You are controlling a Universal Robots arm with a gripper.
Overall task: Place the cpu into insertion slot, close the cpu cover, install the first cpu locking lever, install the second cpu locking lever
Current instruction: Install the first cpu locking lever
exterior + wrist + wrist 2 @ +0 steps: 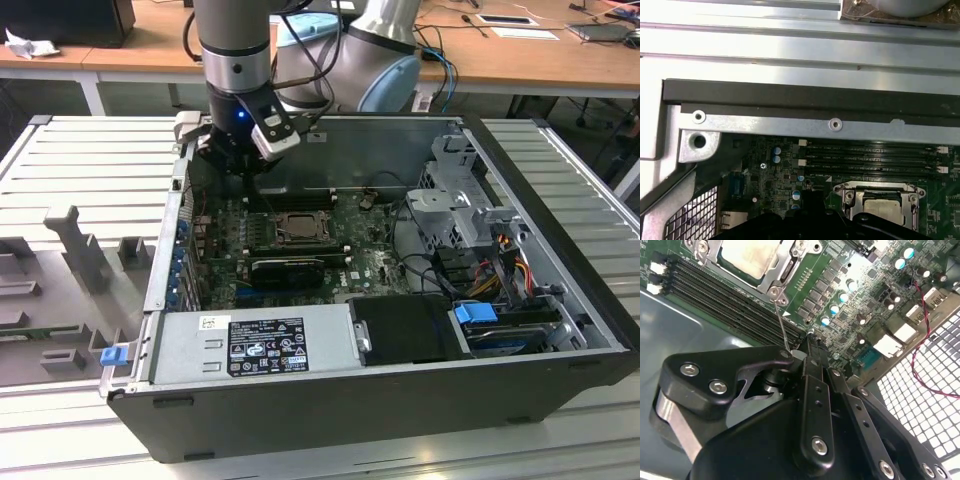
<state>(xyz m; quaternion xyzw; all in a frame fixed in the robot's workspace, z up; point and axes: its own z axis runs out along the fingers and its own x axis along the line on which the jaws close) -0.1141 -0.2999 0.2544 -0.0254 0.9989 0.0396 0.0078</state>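
Cpu inside cpu cover, on motherboard

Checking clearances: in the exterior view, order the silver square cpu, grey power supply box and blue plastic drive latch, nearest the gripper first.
1. Silver square cpu, centre.
2. Grey power supply box, foreground.
3. Blue plastic drive latch, exterior view's right.

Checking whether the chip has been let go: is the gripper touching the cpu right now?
Apart. In the second wrist view the gripper ends by the memory slots; the cpu lies well off it, past the rim of the cpu cover.
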